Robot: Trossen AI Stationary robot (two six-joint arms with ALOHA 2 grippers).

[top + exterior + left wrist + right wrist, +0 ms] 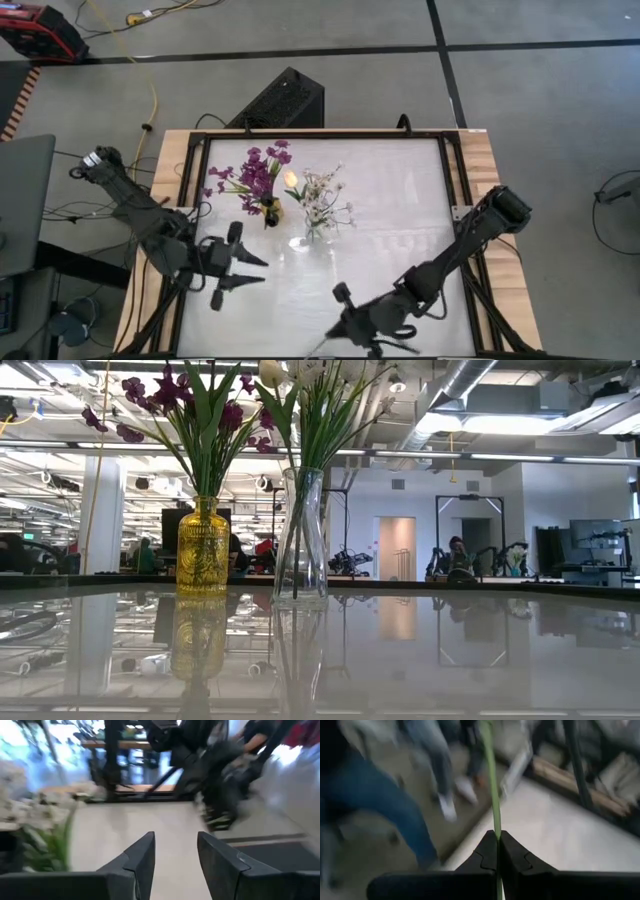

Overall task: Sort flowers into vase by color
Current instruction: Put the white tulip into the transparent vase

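Observation:
A yellow vase [270, 211] [203, 550] holds purple flowers [256, 175]. Beside it a clear vase [318, 228] [300, 540] holds white sprigs [325, 192] and a pale orange bud [291, 179]. Both stand on their bases at the table's middle. My left gripper [250, 270] [175, 837] is open and holds nothing, just near-left of the vases. My right gripper [332, 335] [497, 836] is at the table's near edge, shut on a thin green flower stem [490, 775]. That flower's blossom is out of view. My right gripper pinches the green stem [496, 827] between its two shut fingers. The stem runs on past the fingertips [510, 845], away from the gripper, and is lifted clear of the table. Which part along the stem's length is held I cannot tell, since both ends lie outside the frames.
The glossy white table [400, 200] has wooden side rails [490, 170]. A black box [285, 100] sits behind the far edge. A person's legs in blue trousers [375, 795] stand beyond the table's near edge in the right wrist view.

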